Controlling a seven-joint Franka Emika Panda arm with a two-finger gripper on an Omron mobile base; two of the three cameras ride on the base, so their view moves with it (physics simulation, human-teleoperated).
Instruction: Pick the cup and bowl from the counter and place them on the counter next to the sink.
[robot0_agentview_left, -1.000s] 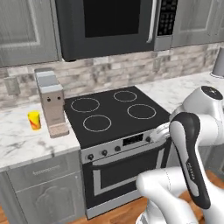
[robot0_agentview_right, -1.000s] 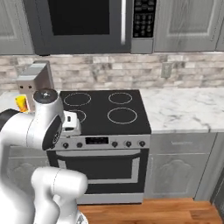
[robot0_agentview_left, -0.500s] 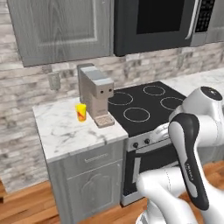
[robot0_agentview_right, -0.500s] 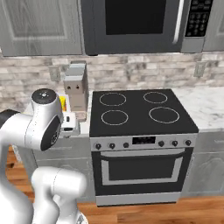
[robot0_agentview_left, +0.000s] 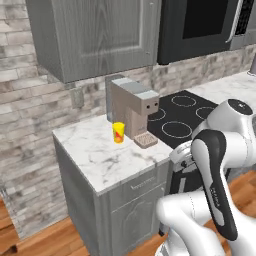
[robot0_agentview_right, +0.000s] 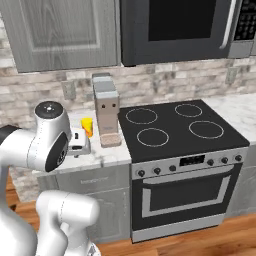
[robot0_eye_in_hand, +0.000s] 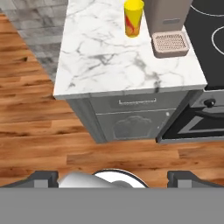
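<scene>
The cup (robot0_agentview_left: 118, 132) is a small yellow tumbler with a red mark. It stands upright on the white marble counter (robot0_agentview_left: 102, 157), just left of a coffee machine. From the right base it shows as the cup (robot0_agentview_right: 87, 126) behind my white hand. In the hand view the cup (robot0_eye_in_hand: 133, 17) sits near the top, far above my gripper (robot0_eye_in_hand: 112, 178). The gripper hangs open over the wooden floor, short of the counter (robot0_eye_in_hand: 109, 65), its dark fingertips (robot0_eye_in_hand: 43, 177) wide apart with nothing between them. The bowl and the sink are out of view.
A beige coffee machine (robot0_agentview_left: 134, 107) with a drip tray (robot0_eye_in_hand: 170, 43) stands right beside the cup. A black stove (robot0_agentview_right: 175, 125) adjoins the counter on the right, with a microwave (robot0_agentview_right: 175, 25) above it. An upper cabinet (robot0_agentview_left: 95, 35) overhangs the counter, whose left end drops to wooden floor (robot0_eye_in_hand: 39, 109).
The base has driven left, so the whole scene has slid right in both base views. The cup and counter end now lie nearer the middle. The arm keeps its pose.
</scene>
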